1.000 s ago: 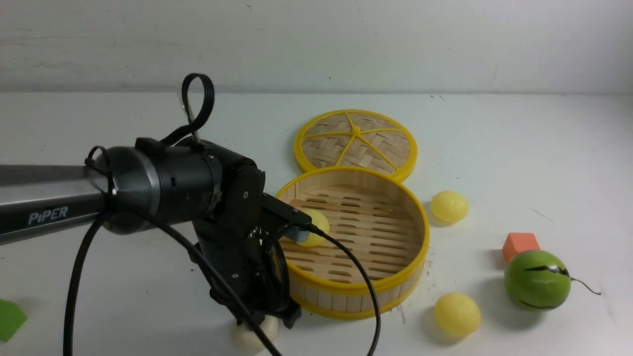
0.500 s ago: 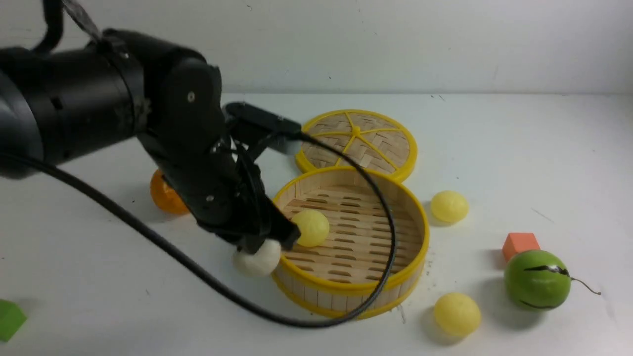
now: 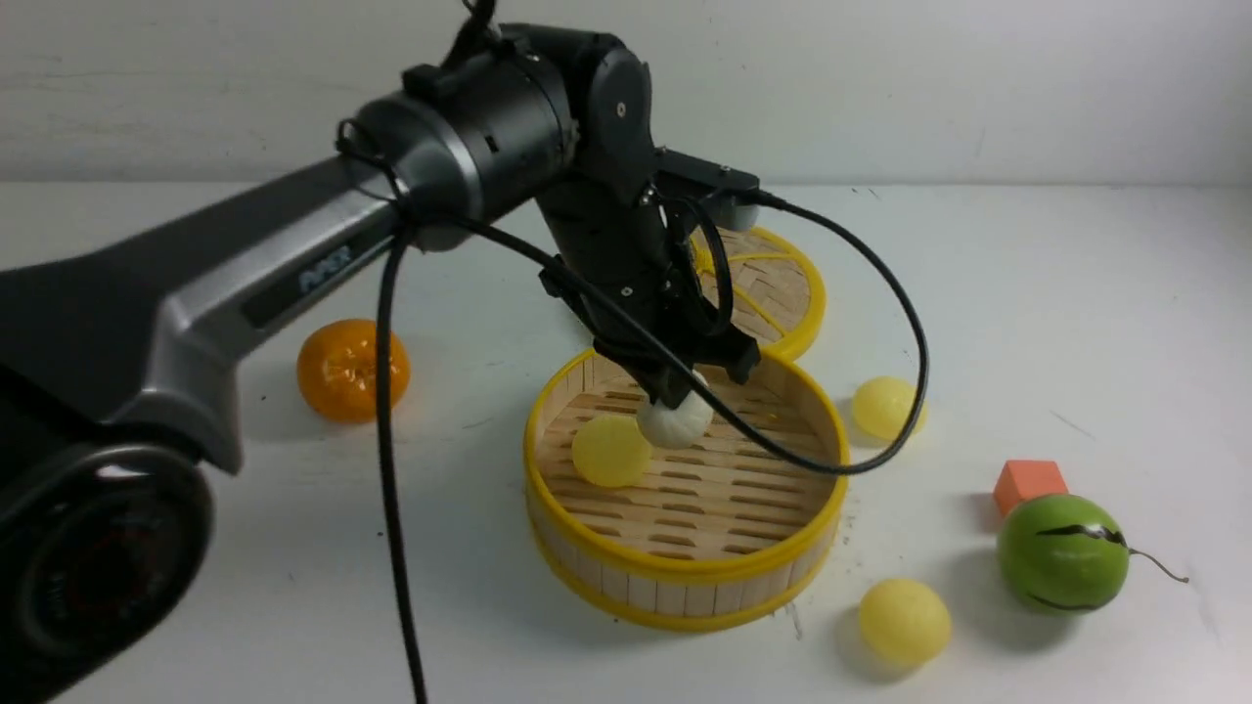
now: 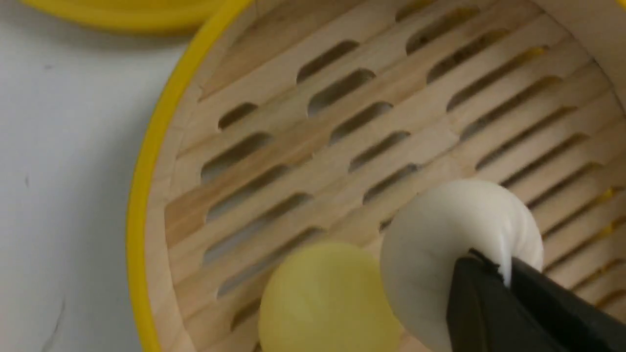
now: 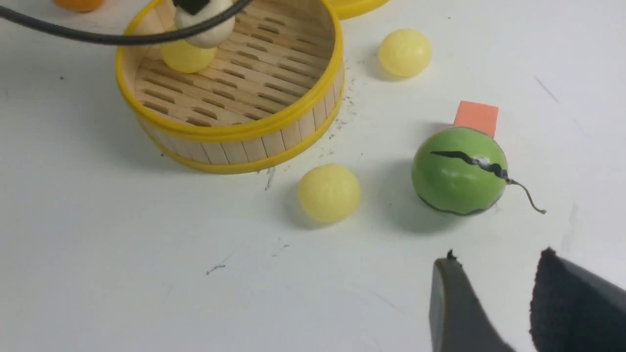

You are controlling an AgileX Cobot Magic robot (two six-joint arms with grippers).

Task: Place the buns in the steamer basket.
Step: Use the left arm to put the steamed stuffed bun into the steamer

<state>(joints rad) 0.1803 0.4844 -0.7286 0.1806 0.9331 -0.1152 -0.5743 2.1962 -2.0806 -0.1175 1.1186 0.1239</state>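
front view: your left gripper (image 3: 677, 389) is clamped on the white bun (image 3: 675, 422) and holds it inside the steamer basket (image 3: 685, 572), just beside the yellow bun (image 3: 611, 451) that lies on the slats. you cannot tell whether the white one touches the floor. the far yellow bun (image 3: 885, 407) and the near yellow bun (image 3: 904, 622) sit on the table outside the basket. the arm's cable (image 3: 920, 362) loops over the rim. a quick retreat could, i judge, snag the wall and drag the basket.

left wrist view: the jaws pinch only the bun's pleated top. released from here, it may roll against its yellow neighbour, or cling to a pad and lift out again.

right wrist view: your right gripper (image 5: 495, 256) hangs with its jaws apart, holding nothing, near the green ball (image 5: 458, 171). reach carelessly for the near yellow bun and you may knock the ball instead.
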